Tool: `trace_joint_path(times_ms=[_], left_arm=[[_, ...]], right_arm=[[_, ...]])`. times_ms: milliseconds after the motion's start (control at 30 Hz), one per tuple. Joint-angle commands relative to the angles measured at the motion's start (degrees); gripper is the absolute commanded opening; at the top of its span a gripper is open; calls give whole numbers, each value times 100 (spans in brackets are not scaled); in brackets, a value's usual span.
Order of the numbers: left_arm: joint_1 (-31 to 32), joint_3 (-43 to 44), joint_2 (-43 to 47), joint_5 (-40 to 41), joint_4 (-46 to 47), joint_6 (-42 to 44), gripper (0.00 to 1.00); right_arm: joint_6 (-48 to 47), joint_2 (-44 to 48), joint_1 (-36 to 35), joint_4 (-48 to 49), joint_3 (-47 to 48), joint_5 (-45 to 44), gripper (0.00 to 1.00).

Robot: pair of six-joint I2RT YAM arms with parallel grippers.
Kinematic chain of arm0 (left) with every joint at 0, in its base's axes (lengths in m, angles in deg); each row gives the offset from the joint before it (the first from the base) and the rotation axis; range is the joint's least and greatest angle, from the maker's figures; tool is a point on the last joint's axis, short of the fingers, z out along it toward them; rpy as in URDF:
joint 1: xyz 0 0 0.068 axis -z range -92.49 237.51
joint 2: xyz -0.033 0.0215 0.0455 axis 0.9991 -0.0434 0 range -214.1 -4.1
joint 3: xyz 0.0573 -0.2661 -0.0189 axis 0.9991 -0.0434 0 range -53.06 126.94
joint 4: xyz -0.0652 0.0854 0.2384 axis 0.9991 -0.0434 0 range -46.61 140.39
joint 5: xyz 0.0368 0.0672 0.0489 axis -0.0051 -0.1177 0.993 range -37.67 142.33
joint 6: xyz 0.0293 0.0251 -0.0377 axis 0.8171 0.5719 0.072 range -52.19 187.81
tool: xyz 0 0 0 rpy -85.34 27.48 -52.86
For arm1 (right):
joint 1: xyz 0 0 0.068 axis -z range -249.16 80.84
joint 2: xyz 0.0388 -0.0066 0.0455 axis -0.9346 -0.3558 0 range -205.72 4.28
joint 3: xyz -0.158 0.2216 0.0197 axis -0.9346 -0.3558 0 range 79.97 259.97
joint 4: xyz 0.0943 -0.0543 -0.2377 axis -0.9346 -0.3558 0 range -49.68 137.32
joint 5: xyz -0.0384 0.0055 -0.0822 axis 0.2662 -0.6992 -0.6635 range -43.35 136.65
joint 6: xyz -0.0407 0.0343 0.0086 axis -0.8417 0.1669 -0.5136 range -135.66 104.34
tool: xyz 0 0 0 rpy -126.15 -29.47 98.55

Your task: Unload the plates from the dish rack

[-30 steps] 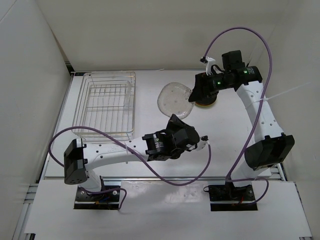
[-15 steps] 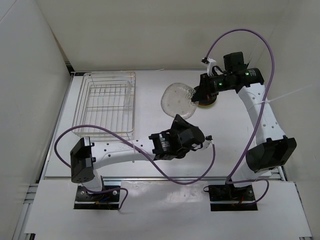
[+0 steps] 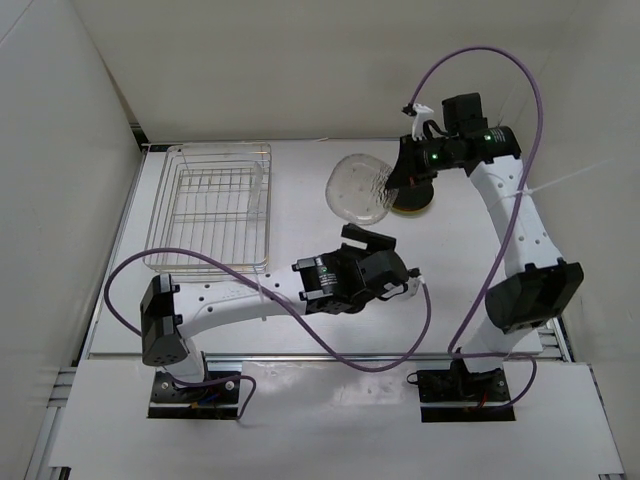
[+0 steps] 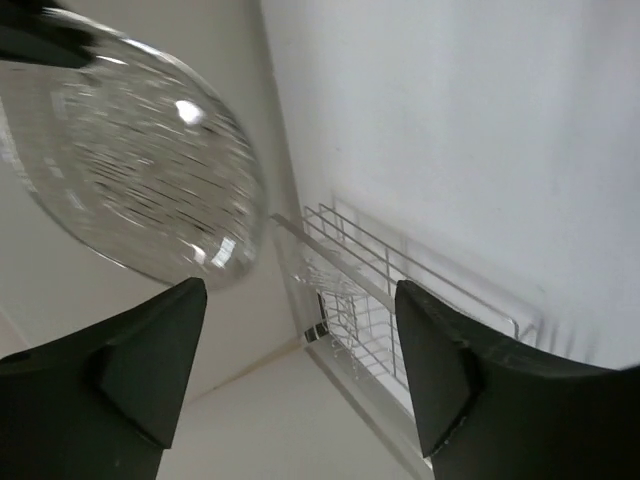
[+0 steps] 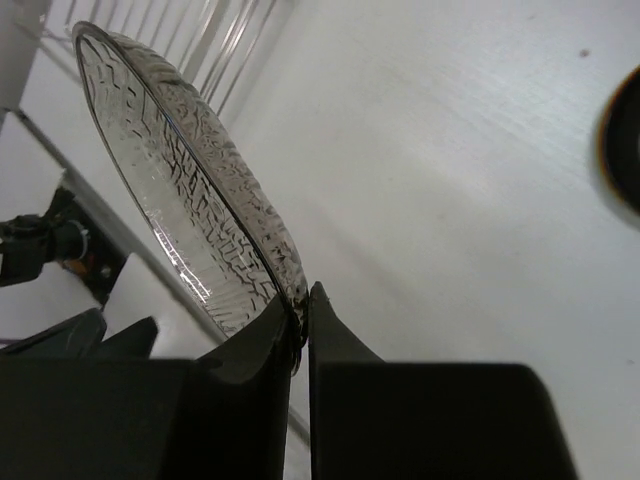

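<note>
The clear glass plate (image 3: 358, 190) hangs tilted above the table, right of the dish rack (image 3: 212, 207). My right gripper (image 3: 393, 183) is shut on its right rim; in the right wrist view the fingertips (image 5: 303, 312) pinch the textured plate (image 5: 185, 180) at its edge. Just beneath that gripper lies a stack showing a black plate with an orange rim (image 3: 412, 205) (image 5: 622, 140). My left gripper (image 3: 368, 240) is open below the glass plate and apart from it, with nothing between its fingers (image 4: 300, 370). From there the glass plate (image 4: 130, 170) shows upper left. A clear plate stands edge-on inside the wire rack, at its right side.
White walls close the table at the back and left, with the rack (image 4: 370, 295) tight against the left wall. A purple cable (image 3: 330, 350) loops from the left arm over the near table. The right arm's cable arcs high above the back right.
My left gripper has let go of the glass plate, opened and drawn back towards me. My right gripper has shut on the plate's rim and carries it slightly further back and right.
</note>
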State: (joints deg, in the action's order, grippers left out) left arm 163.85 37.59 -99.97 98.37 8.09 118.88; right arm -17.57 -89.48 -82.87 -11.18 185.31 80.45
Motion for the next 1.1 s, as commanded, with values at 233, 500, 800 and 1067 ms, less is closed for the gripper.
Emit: trace_joint_path(times_ms=[233, 500, 800, 1067], left_arm=[[-1698, 961, 702, -1570, -2000, -1256, 100], [-4766, 1966, 1009, -4180, -1860, -2408, 100], [-5647, 1737, 1335, -4867, -1860, -2637, 100], [-5814, 1447, 1598, -4921, -1913, -2690, 100]], right_arm=[[-477, -2117, -61, 137, 1541, -761, 3], [-713, -3183, -175, 576, 2009, -857, 3], [-1338, -3763, -631, 577, 2131, -1428, 4], [-1092, -4229, -755, 744, 2368, -1552, 7]])
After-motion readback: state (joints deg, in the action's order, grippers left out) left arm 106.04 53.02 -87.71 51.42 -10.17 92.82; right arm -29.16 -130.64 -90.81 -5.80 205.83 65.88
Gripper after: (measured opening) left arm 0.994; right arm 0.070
